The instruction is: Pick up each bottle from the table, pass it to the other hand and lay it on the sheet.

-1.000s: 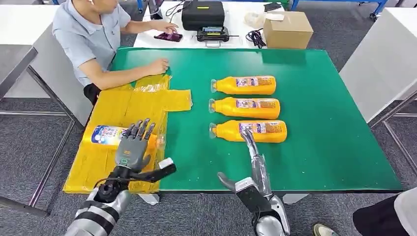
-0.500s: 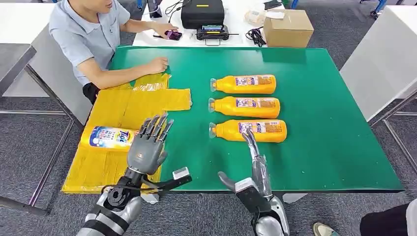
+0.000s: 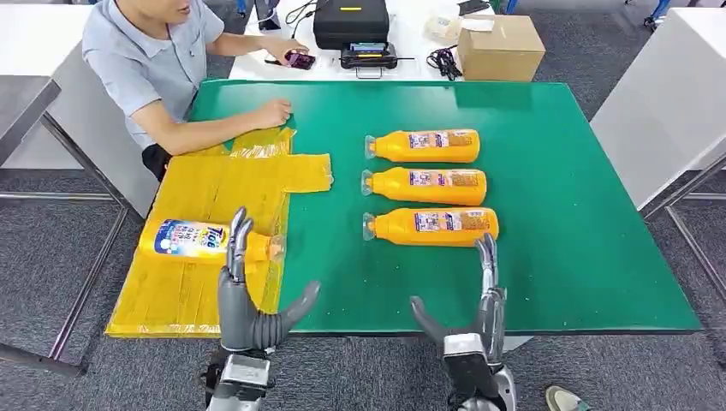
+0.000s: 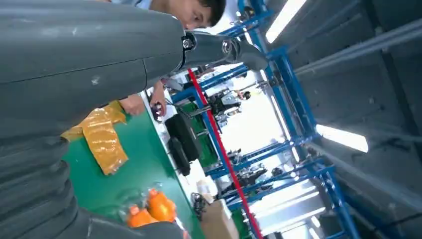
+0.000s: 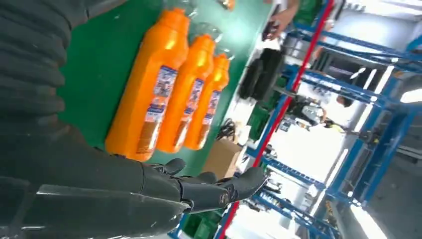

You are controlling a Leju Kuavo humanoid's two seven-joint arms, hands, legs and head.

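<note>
Bottles: three orange plastic bottles (image 3: 431,181) lie in a column mid-table; nearest at 12 o'clock of right hand.
Sheet: blue-labelled orange bottle (image 3: 205,241) lies on yellow plastic sheet (image 3: 214,184).
Left hand (image 3: 244,291): fingers spread, empty.
Right hand (image 3: 475,304): fingers extended, empty.

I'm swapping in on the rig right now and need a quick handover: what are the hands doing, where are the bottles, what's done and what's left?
Left hand: open, holding nothing, raised at the near table edge beside the yellow sheet.
Right hand: open, holding nothing, fingers up just short of the nearest bottle.
Done: one bottle lies on the sheet.
Left: three bottles in a row on the green table, the nearest, middle and far one. Each needs picking up, passing across and laying on the sheet.
A person's hand rests on the sheet's far corner.
</note>
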